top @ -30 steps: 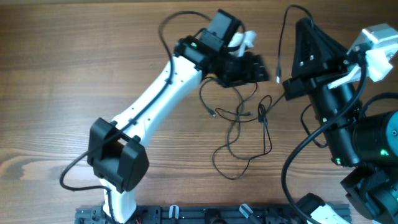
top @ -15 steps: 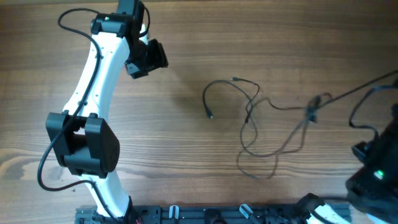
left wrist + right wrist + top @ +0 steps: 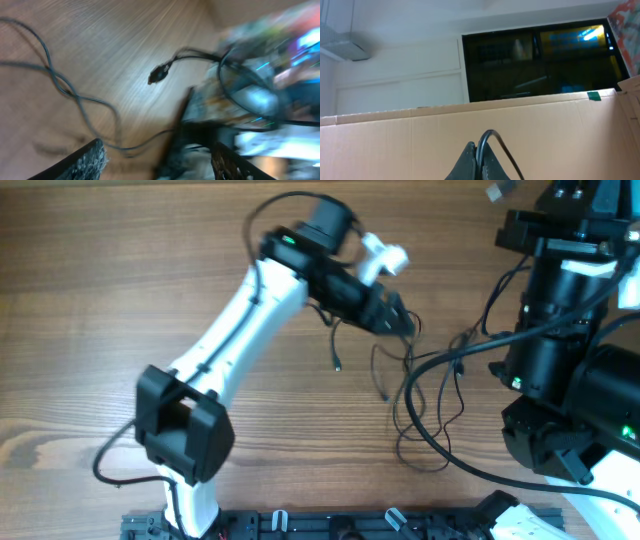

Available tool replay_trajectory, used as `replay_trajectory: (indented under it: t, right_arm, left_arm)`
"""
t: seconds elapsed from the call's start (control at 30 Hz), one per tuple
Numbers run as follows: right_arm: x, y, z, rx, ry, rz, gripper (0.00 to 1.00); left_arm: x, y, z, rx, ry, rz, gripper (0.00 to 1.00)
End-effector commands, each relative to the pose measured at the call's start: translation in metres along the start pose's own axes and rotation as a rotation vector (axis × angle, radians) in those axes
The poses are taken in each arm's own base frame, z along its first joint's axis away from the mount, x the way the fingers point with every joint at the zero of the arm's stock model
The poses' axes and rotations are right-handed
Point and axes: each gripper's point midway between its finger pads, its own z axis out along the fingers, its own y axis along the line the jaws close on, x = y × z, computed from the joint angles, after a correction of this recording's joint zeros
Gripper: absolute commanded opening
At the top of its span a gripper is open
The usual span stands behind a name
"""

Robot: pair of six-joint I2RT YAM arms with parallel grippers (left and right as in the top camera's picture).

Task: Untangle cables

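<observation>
Over the middle of the surface [image 3: 100,280] the left hand [image 3: 395,318] is back at the top of the cables [image 3: 398,412]; half a second ago it stood far off to the left. Its wrist view is blurred, but both fingers show wide apart at the lower edge with nothing between them, so it is open and holds nothing. The right hand [image 3: 479,159] is lifted high at the right and pinched closed on one strand, which loops up out of its fingertips.

The bundle has changed too. Half a second ago it lay drawn out sideways towards the right edge; now it has gathered into narrower loops. The pull has probably slackened, and the knot looks no looser, so the task seems far from done.

Seen from overhead, the bundle's long axis now runs from near the left hand down towards the near edge, with one strand leading right towards the raised arm. A loose plug [image 3: 338,366] hangs at the left and points down towards the near edge
</observation>
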Motion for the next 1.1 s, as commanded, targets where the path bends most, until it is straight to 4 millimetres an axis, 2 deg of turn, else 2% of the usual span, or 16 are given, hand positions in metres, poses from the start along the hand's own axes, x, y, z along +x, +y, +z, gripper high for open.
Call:
replay_trajectory:
  t: [0.0, 0.2, 0.27, 0.33, 0.5, 0.57, 0.63, 0.67, 0.7, 0.73, 0.87, 1.0, 1.03, 1.07]
  right_arm:
    - [-0.003, -0.006, 0.0, 0.023, 0.005, -0.016, 0.04]
    - [0.005, -0.01, -0.001, 0.047, 0.043, -0.033, 0.04]
    - [0.011, -0.009, -0.001, 0.044, 0.065, -0.048, 0.04]
    - [0.018, -0.006, -0.001, 0.034, 0.091, -0.066, 0.04]
    - [0.041, 0.001, -0.004, 0.011, 0.175, -0.014, 0.04]
    - [0.048, 0.003, -0.005, 0.008, 0.2, 0.025, 0.04]
    - [0.056, 0.006, -0.006, 0.003, 0.228, 0.04, 0.04]
    - [0.06, 0.007, -0.007, 0.001, 0.245, 0.053, 0.04]
    - [0.066, 0.008, -0.009, -0.003, 0.269, 0.066, 0.04]
    - [0.068, 0.008, -0.009, -0.002, 0.276, 0.077, 0.04]
    - [0.071, 0.009, -0.01, -0.001, 0.286, 0.099, 0.04]
    - [0.071, 0.009, -0.01, 0.0, 0.287, 0.1, 0.05]
    - [0.072, 0.009, -0.01, 0.002, 0.29, 0.116, 0.05]
    - [0.073, 0.009, -0.011, 0.002, 0.295, 0.128, 0.05]
  left_arm:
    - [0.008, 0.02, 0.03, -0.34, 0.098, 0.311, 0.72]
    - [0.021, -0.031, 0.075, -0.315, 0.15, 0.508, 0.73]
    - [0.025, -0.037, 0.079, -0.319, 0.16, 0.524, 0.73]
    - [0.025, -0.043, 0.072, -0.319, 0.151, 0.529, 0.73]
    - [0.007, -0.075, 0.027, -0.336, 0.013, 0.557, 0.76]
    - [-0.007, -0.074, 0.002, -0.423, -0.08, 0.464, 0.77]
    - [-0.022, -0.065, -0.025, -0.514, -0.203, 0.294, 0.77]
    - [-0.026, -0.065, -0.031, -0.506, -0.243, 0.218, 0.77]
    - [-0.032, -0.071, -0.033, -0.431, -0.308, 0.036, 0.75]
    - [-0.032, -0.077, -0.029, -0.389, -0.306, 0.029, 0.73]
    - [-0.042, -0.092, -0.019, -0.336, -0.322, 0.125, 0.73]
    - [-0.049, -0.099, -0.018, -0.331, -0.338, 0.204, 0.72]
    - [-0.051, -0.1, -0.019, -0.328, -0.347, 0.208, 0.63]
    - [-0.052, -0.101, -0.019, -0.326, -0.352, 0.211, 0.46]
